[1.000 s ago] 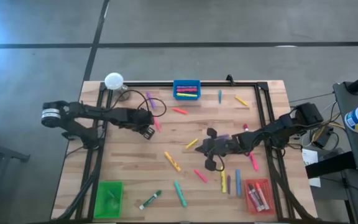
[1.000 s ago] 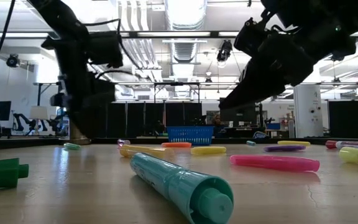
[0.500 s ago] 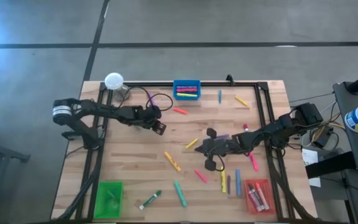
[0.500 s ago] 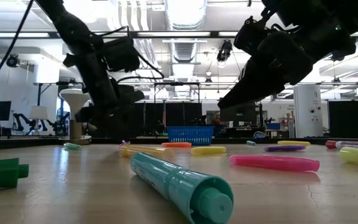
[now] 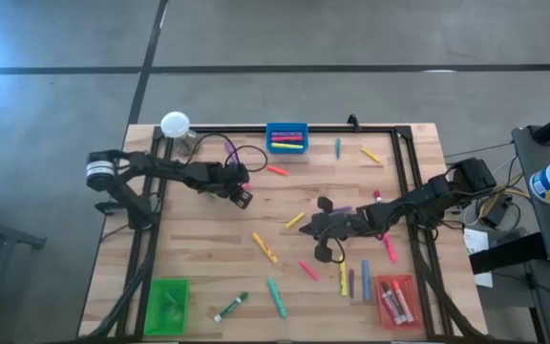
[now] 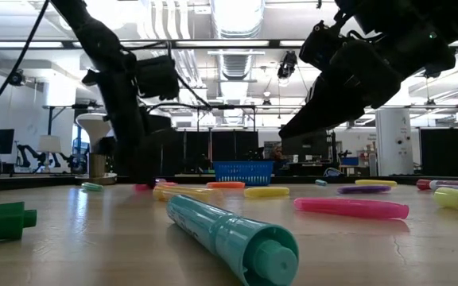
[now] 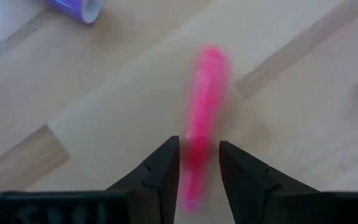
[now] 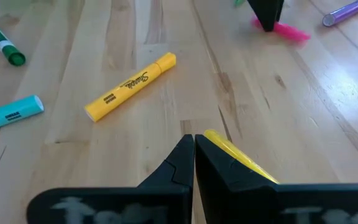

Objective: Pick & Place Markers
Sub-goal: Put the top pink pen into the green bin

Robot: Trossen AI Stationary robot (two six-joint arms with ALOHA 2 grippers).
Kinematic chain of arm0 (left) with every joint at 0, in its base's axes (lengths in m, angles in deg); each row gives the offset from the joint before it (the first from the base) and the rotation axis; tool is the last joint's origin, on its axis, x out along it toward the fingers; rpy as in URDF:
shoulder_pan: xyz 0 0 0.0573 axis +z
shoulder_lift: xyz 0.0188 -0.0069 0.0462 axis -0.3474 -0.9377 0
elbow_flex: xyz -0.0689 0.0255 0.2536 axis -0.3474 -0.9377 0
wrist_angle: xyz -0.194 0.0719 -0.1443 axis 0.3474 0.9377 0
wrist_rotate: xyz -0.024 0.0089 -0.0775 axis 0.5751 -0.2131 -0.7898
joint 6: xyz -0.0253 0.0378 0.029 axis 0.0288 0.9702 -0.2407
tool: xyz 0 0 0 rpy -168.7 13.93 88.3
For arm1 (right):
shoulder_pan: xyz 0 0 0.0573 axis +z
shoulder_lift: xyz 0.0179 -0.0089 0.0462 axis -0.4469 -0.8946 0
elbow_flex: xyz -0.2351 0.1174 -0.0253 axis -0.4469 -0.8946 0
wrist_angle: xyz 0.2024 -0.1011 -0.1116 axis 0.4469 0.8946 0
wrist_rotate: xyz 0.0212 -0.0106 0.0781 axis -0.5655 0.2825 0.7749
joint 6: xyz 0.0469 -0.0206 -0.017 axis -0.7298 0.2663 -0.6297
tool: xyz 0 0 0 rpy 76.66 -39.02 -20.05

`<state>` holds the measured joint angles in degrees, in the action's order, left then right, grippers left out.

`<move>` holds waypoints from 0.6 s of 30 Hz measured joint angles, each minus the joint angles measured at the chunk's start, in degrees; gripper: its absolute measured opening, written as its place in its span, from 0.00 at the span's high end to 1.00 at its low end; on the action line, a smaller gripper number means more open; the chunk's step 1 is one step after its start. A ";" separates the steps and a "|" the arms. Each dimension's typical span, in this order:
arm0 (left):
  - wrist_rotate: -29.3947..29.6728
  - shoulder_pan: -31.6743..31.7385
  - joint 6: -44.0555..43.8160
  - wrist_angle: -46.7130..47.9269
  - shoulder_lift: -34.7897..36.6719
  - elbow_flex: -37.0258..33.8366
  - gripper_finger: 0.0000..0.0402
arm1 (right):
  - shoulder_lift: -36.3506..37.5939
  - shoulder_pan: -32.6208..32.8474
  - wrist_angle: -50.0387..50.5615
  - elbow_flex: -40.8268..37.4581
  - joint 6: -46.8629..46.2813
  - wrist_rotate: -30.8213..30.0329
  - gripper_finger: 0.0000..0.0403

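Left gripper is down at the table, jaws parted narrowly, a pink marker lying between its fingertips. Right gripper hangs closed, empty, a yellow marker just beside its tips.

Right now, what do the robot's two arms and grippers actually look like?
Both arms are dark, slim and jointed. The left arm has a pale silver band near its base and a thin dark cable looping beside its wrist. The left gripper and right gripper each end in two black, wedge-shaped fingers.
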<state>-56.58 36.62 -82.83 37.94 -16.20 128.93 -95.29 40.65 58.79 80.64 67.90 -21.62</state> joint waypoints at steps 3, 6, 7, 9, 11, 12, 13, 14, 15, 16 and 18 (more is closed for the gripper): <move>0.00 0.04 0.83 2.32 0.71 -0.11 0.70 | 0.02 0.00 0.01 0.00 0.00 0.00 0.98; 0.05 0.15 1.30 4.31 1.69 -0.27 0.70 | 0.02 0.00 0.01 0.00 0.00 0.00 0.98; 0.07 0.22 1.86 4.40 1.96 -0.27 0.70 | 0.02 0.00 0.01 0.00 0.00 0.00 0.98; 0.02 0.22 3.76 4.93 2.30 -0.22 0.70 | 0.02 0.00 -0.03 0.00 0.00 0.00 0.98; -0.17 0.22 6.83 6.21 2.25 -0.24 0.70 | 0.02 0.00 -0.04 0.00 0.00 0.00 0.98; -0.32 0.20 8.52 6.30 2.03 -0.33 0.70 | 0.02 0.00 -0.05 0.00 0.00 0.00 0.98; -0.69 0.16 10.08 6.06 2.00 -0.47 0.70 | 0.02 0.00 -0.05 0.00 0.00 0.00 0.98; -1.17 0.15 10.87 5.63 2.01 -0.82 0.70 | 0.02 0.00 -0.05 0.00 0.00 0.00 0.98; -1.65 0.17 11.25 5.30 2.01 -1.12 0.70 | 0.02 0.00 -0.05 0.00 0.00 0.00 0.98; -1.92 0.13 11.61 5.13 1.95 -1.37 0.70 | 0.02 0.00 -0.08 0.00 0.00 0.00 0.98; -1.86 0.08 12.92 4.75 2.02 -1.95 0.71 | 0.02 0.00 -0.07 0.00 0.00 0.00 0.98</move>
<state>-58.45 36.71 -69.91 42.70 -14.18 126.98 -95.26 40.65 58.71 80.64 67.90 -21.62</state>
